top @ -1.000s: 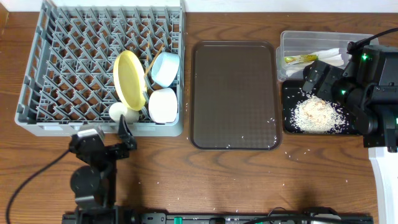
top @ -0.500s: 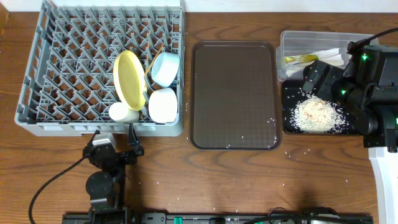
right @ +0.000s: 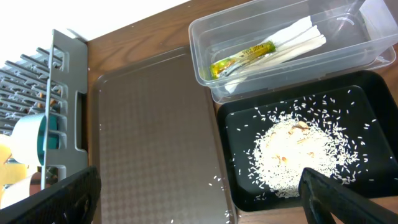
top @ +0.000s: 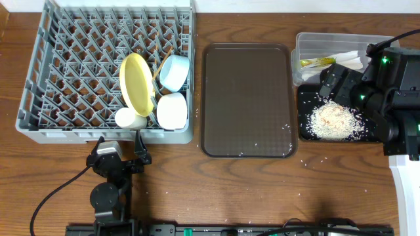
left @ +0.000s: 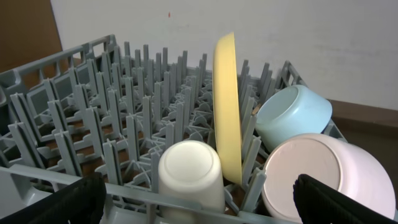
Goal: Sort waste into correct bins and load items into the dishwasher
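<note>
The grey dish rack (top: 72, 78) holds the upright yellow plate (top: 134, 82), light blue bowl (top: 174, 71), white bowl (top: 172, 110), small white cup (top: 129, 118) and chopsticks (top: 162, 62). My left gripper (top: 121, 152) is open and empty, just in front of the rack's near wall. Its wrist view shows the plate (left: 227, 106), cup (left: 189, 171) and both bowls (left: 292, 115) (left: 323, 177). The clear tub (top: 315, 42) holds the wrapper (top: 316, 63) and napkins (top: 351, 59). Rice (top: 335, 120) lies in the black tray (top: 305, 131). My right gripper (top: 338, 82) is open and empty above them.
The flat brown serving tray (top: 246, 98) lies between the rack and the bins, with a few rice grains near its right corner (right: 217, 180). Loose grains dot the wooden table in front. The right arm's body (top: 394, 98) hangs over the right edge.
My left gripper has moved lower, still open in front of the rack. The right arm and all objects have not moved.
</note>
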